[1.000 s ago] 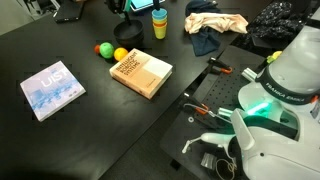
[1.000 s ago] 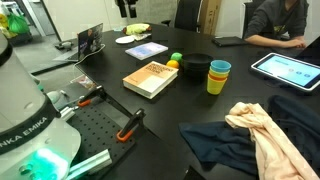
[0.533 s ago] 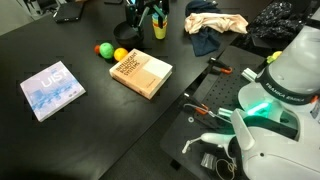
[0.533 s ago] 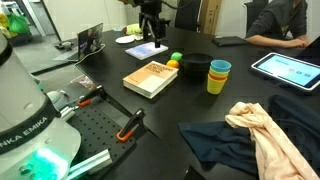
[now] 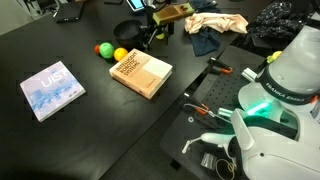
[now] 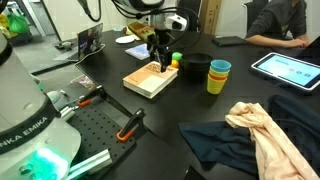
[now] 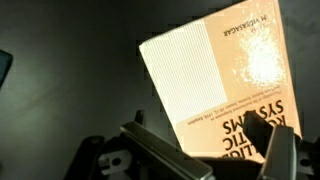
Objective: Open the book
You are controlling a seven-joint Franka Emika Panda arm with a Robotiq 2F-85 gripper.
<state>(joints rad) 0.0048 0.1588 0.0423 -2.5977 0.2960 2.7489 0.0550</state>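
The book [image 5: 140, 73] lies closed on the black table, its brown-orange cover with dark lettering facing up; it also shows in an exterior view [image 6: 150, 82]. My gripper [image 5: 153, 38] hangs just above the book's far end, also in an exterior view [image 6: 160, 62]. In the wrist view the book [image 7: 215, 70] takes up the middle and right of the frame, with its cover's white panel toward the left. My gripper [image 7: 215, 150] is open and empty, with one finger on each side over the cover.
Green ball [image 5: 103, 48] and yellow ball [image 5: 121, 54] lie beside the book. A light-blue and white book [image 5: 52, 88] lies apart. A black bowl [image 6: 195, 68] and stacked cups [image 6: 218, 76] stand near the book. Clothes [image 6: 250, 130], a tablet [image 6: 285, 68] and a person sit further off.
My arm has swung in from the far side of the table and come down over the book's far end. The book has not moved.
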